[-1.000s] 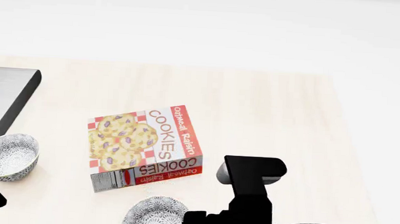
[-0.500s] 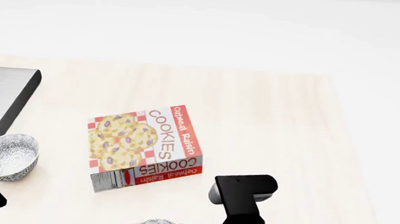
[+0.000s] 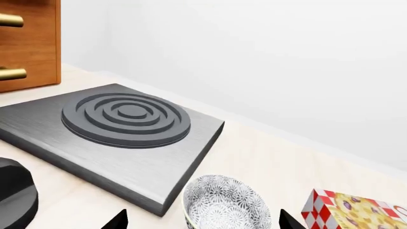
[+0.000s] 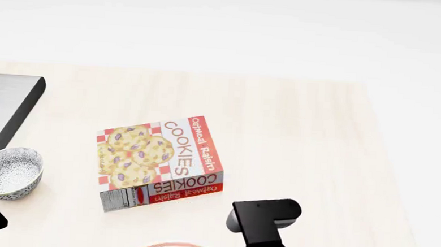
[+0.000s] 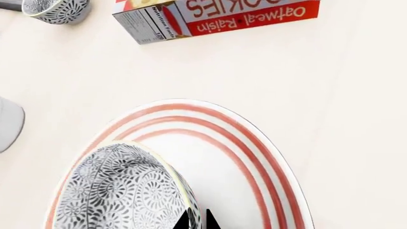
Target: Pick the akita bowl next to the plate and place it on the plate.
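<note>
Red-and-white lettering on the flat cardboard cookie box (image 4: 160,161) reads "Oatmeal Raisin COOKIES". In the right wrist view the right gripper (image 5: 196,220) pinches the rim of the speckled grey-and-white akita bowl (image 5: 121,191), fingertips nearly together, over the wide white red-ringed plate (image 5: 254,157). Left gripper (image 3: 203,223) tips stand wide apart short of the second speckled bowl (image 3: 224,204), at the box's 9 o'clock in the head view.

We see the akita bowl (image 5: 121,191), small and round with a dense grey-and-white pattern outside and a pale rim, over the plate (image 5: 267,162); whether it touches the plate we cannot tell. It sits toward one side of the plate and leans. The plate is wide, shallow and white, with red concentric rings near its rim, lying flat on the table (image 5: 356,95).
</note>
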